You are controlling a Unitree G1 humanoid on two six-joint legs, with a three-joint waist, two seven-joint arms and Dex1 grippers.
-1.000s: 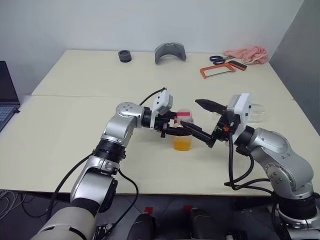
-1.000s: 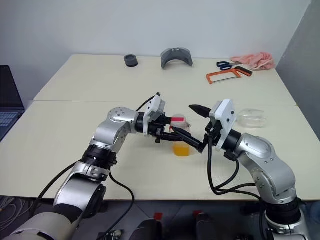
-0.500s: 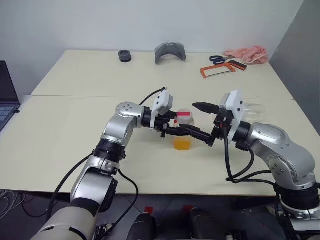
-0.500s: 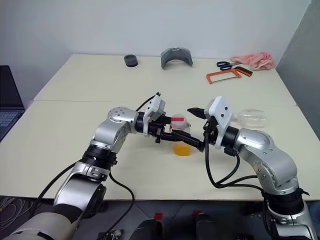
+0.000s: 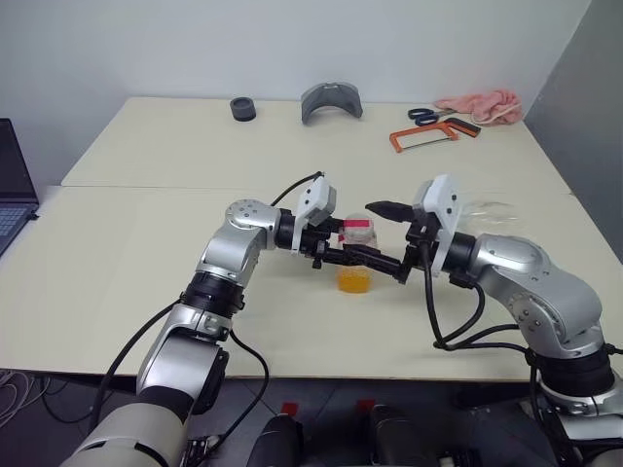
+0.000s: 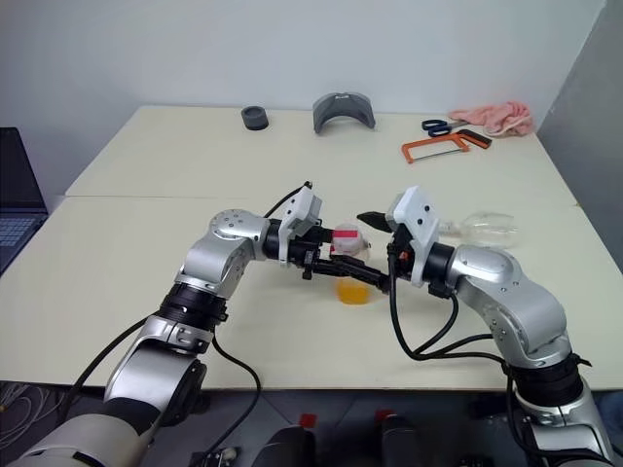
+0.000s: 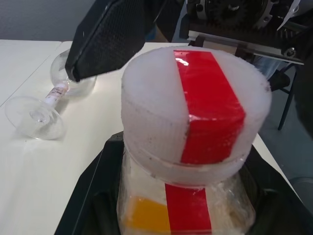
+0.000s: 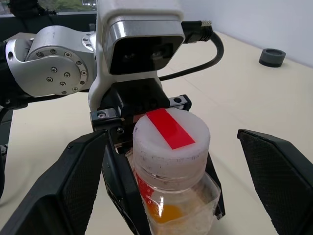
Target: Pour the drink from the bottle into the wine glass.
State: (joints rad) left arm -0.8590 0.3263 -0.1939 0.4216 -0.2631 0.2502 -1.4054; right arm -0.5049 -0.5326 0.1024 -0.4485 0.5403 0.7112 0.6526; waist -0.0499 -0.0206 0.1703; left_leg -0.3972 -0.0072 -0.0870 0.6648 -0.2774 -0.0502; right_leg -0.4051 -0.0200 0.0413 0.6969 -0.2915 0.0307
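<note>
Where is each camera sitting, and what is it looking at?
Head cameras (left and right eye): up on the head, looking forward and down at the table; both arms show, with the left hand holding the bottle.
Left wrist camera: on the left arm, looking at the bottle's cap and the wine glass lying on its side.
Right wrist camera: on the right arm, its open right hand around the cap.
All views share the bottle.
</note>
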